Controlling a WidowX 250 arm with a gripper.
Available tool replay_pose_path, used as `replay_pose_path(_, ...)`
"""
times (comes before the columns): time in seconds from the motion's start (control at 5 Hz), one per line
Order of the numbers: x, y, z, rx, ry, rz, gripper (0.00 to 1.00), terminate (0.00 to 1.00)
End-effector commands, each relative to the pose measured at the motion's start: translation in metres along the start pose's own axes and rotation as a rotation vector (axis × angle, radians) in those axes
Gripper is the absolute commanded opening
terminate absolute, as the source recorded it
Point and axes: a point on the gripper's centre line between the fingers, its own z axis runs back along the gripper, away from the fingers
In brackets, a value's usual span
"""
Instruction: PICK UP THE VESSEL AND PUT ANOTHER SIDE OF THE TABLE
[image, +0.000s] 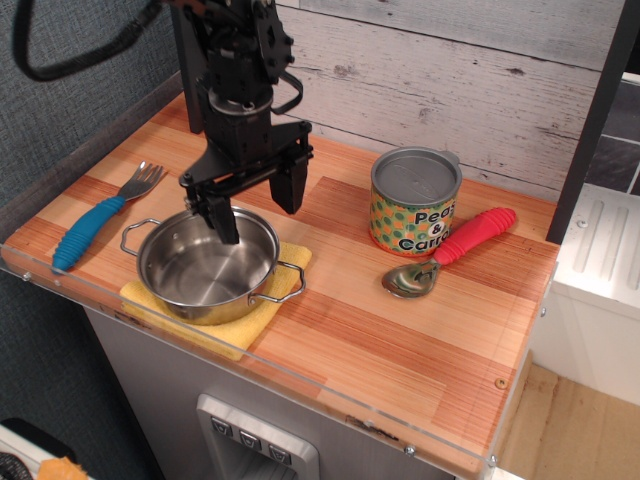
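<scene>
The vessel (207, 268), a shallow shiny steel pot with two wire loop handles, sits on a yellow cloth (222, 322) near the front left of the striped wooden table (400, 340). My black gripper (257, 207) hangs open over the pot's back rim. Its left finger (225, 222) reaches down inside the pot near the rim. Its right finger (291, 188) is outside, behind the rim. Whether a finger touches the pot I cannot tell.
A blue-handled fork (98, 218) lies left of the pot. A green-and-orange dotted tin can (414, 202) stands at back right, with a red-handled scoop (453, 251) beside it. A clear acrylic rim (300, 378) runs along the table's front edge.
</scene>
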Motion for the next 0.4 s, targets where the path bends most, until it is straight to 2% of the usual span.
replay_pose_path(0.0, 0.0011, 0.0009, -0.0046, -0.030, 0.004, 0.045, 1.00, 0.00)
replay_pose_path(0.2, 0.0005, 0.0019, -0.0032, -0.038, -0.006, 0.051, 0.00, 0.00)
